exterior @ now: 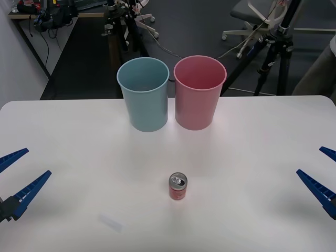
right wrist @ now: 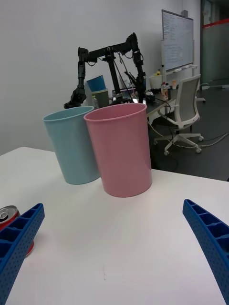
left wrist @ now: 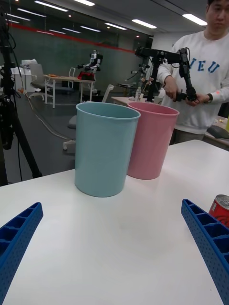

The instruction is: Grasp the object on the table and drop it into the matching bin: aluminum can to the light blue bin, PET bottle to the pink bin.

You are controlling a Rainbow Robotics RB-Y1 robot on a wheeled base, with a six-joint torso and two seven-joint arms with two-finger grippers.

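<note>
One aluminum can (exterior: 178, 187) stands upright on the table (exterior: 79, 136), its long axis vertical and its silver top facing up, near the front middle. Two bins stand side by side at about 12 o'clock from it: one light blue bin (exterior: 143, 94) and one pink bin (exterior: 199, 92). Inside the bins I cannot tell any content. The left gripper (exterior: 14, 181) at 9 o'clock and the right gripper (exterior: 321, 170) at 3 o'clock hover with fingers spread, grasping nothing.
</note>
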